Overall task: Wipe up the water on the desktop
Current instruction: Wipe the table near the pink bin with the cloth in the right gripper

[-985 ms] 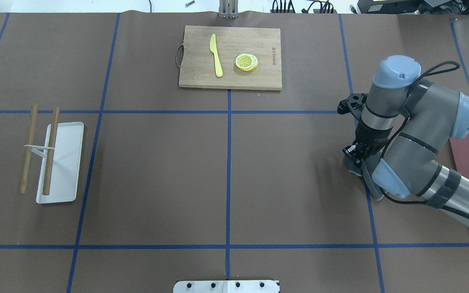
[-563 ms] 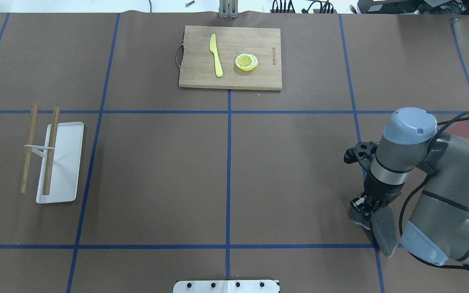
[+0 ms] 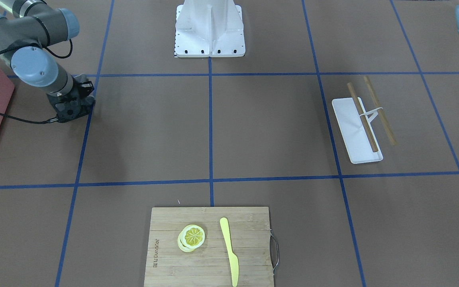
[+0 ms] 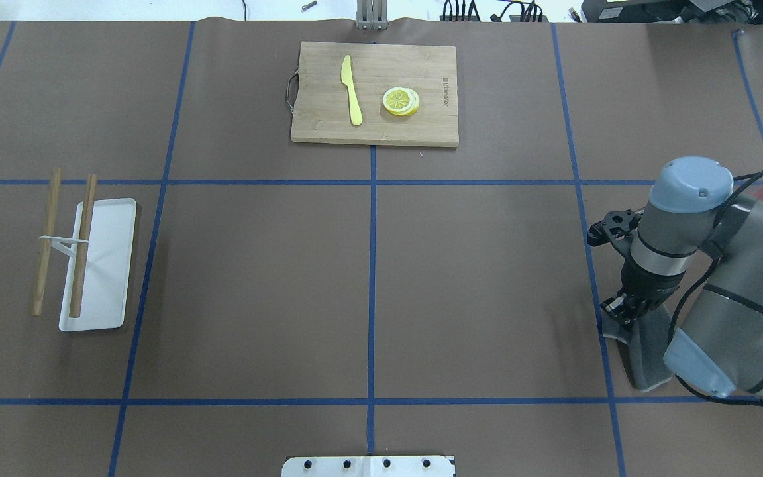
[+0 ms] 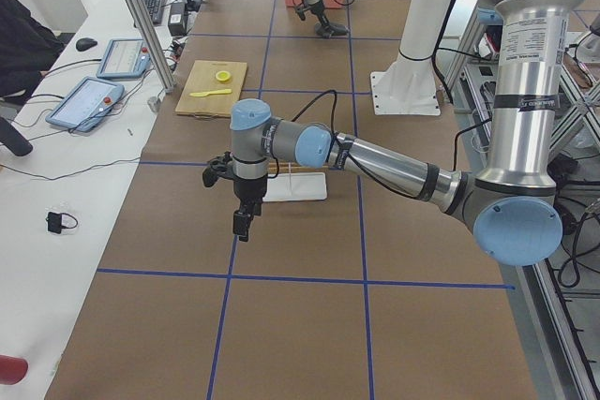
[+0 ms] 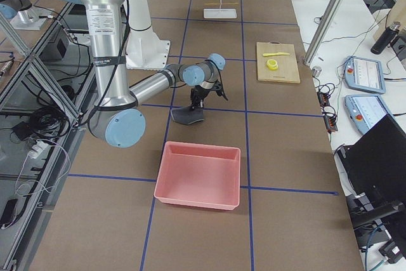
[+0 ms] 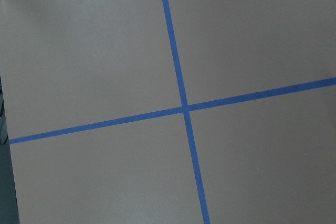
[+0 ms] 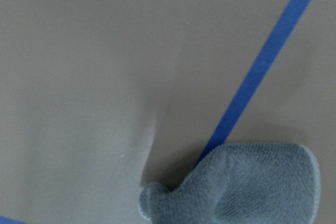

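The desktop (image 4: 487, 278) is a matte brown surface with blue tape lines; I can make out no water on it. My right gripper (image 4: 620, 310) is shut on a grey cloth (image 4: 646, 358) and presses it on the desktop at the right, next to a blue line. The cloth also shows in the right wrist view (image 8: 247, 187) and the exterior right view (image 6: 187, 115). My left gripper (image 5: 242, 222) shows only in the exterior left view, hanging over bare desktop near the white tray; it is open.
A bamboo cutting board (image 4: 375, 93) with a yellow knife and lemon slices lies at the far middle. A white tray (image 4: 98, 265) with two wooden sticks lies at the left. A pink bin (image 6: 200, 176) stands at the right end, beside the right arm.
The right gripper dragged the cloth toward the robot's side of the desktop, then back a little and to the right. My left gripper has moved a little sideways; nothing else has moved.
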You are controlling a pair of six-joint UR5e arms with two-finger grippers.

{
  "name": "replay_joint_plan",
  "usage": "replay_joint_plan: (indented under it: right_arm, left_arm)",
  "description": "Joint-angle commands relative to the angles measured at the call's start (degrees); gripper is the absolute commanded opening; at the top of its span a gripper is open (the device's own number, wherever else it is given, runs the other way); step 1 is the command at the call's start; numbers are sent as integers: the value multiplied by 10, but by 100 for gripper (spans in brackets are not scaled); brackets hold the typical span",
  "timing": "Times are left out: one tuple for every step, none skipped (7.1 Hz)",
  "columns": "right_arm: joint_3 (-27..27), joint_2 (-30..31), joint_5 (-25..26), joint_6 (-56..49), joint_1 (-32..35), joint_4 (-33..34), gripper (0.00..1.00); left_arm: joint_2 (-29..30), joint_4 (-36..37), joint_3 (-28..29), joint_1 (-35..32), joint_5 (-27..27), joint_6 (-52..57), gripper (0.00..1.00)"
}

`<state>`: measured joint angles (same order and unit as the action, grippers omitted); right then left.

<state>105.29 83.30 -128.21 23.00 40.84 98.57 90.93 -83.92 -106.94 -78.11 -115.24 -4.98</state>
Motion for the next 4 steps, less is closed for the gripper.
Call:
replay_joint_plan:
  right_arm:
    - [-67,-29,-3,-77,66,0,0]
    - [-104,-60,-5,-90,88,0,0]
    - [-139,-92,-5,-100,106,0,0]
    - [-163,-116,-4,-109,124,0,0]
  left_arm:
    - [-1,0,-1,0,0,0,98]
    - [-1,0,-1,0,0,-2,98]
    - [-1,0,-4,0,-1,-3,98]
    - [-1,0,-4,0,-1,-4,98]
